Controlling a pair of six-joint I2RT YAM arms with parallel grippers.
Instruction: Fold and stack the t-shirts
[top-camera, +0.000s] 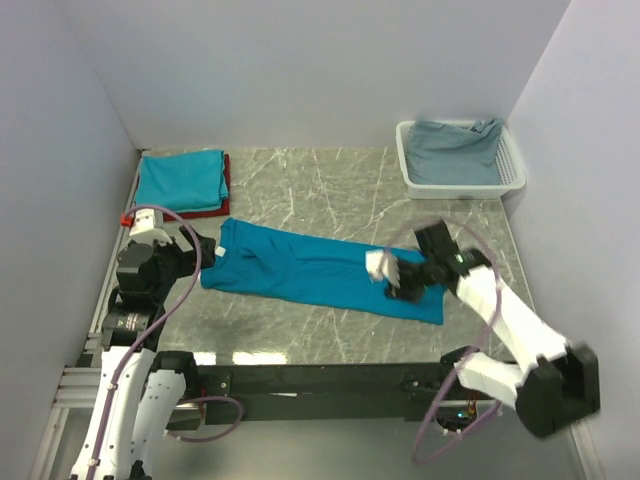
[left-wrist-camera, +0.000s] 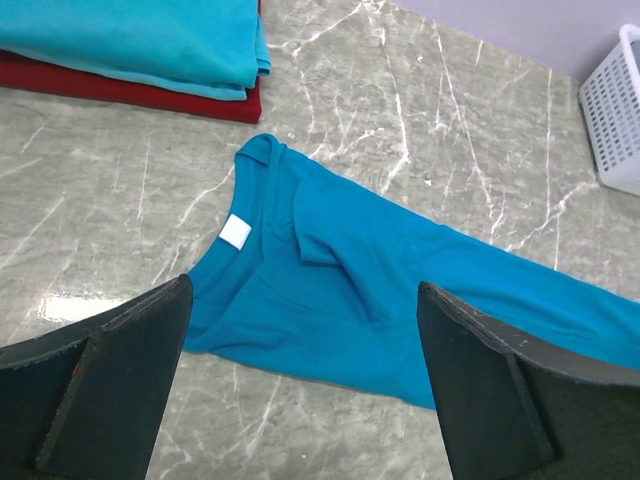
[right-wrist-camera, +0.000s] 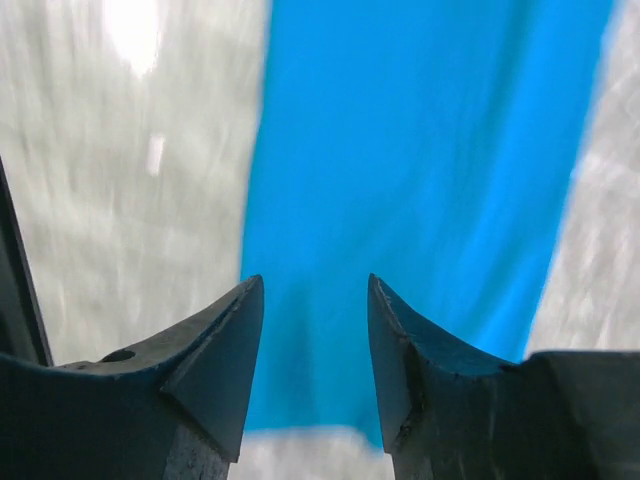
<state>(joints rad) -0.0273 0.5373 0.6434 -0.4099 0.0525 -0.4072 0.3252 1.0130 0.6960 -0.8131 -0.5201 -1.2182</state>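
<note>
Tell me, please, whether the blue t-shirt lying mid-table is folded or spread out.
Partly folded: the t-shirt lies as a long narrow strip with a sleeve turned in, not yet folded crosswise.

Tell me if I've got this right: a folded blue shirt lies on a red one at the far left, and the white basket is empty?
Not empty: the top view shows grey-blue cloth in the basket. The folded blue shirt does lie on the red one at the far left.
</note>
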